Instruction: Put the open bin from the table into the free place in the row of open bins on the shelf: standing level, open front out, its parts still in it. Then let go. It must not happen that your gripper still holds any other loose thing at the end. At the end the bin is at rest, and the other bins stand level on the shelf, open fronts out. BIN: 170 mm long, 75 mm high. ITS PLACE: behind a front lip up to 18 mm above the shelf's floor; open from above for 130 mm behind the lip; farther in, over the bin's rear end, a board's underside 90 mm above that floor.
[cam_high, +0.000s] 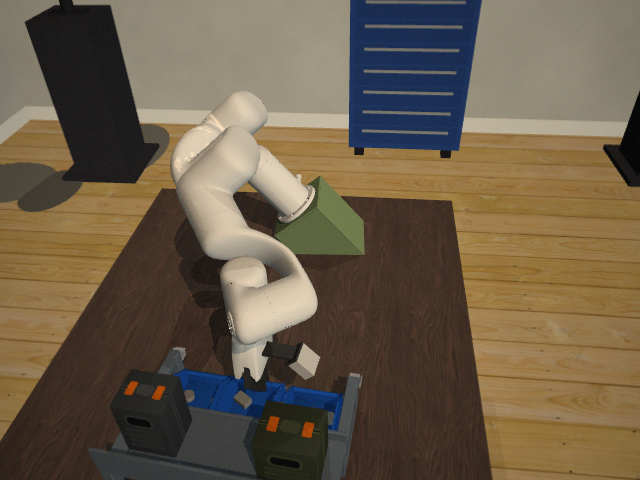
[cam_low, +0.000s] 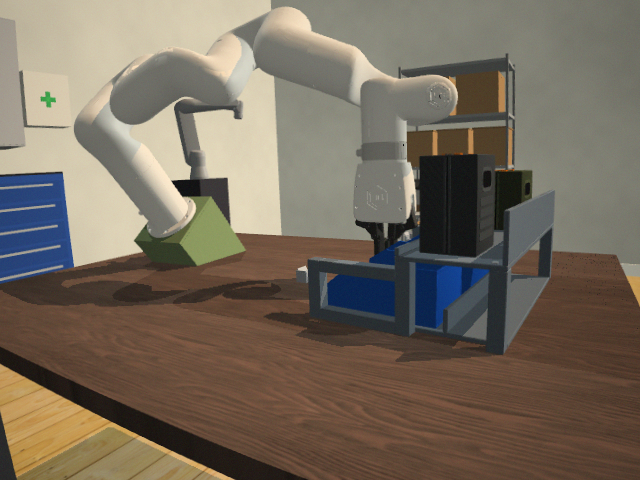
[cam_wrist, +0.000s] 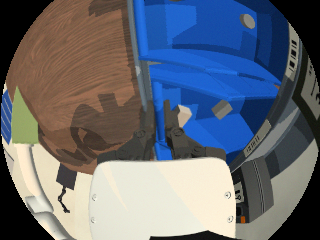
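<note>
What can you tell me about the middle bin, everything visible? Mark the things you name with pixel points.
The middle bin (cam_high: 262, 406) (cam_low: 397, 254) (cam_wrist: 210, 134) is blue, plastic-looking, open-topped, with thin walls. A grey block (cam_high: 242, 399) (cam_wrist: 222, 109) and a paler one (cam_wrist: 184, 115) lie inside. The end effector (cam_high: 255, 384) (cam_low: 387, 249) (cam_wrist: 159, 109) is shut on its front wall. It sits between two blue bins, standing higher than the near one in the exterior view. Its underside is hidden.

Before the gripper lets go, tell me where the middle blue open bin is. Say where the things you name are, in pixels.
In the top view, the middle blue open bin (cam_high: 225, 400) (cam_wrist: 242, 125) sits between two other blue bins, its front wall between the gripper's (cam_high: 255, 386) (cam_low: 386, 250) (cam_wrist: 159, 112) fingers.
</note>
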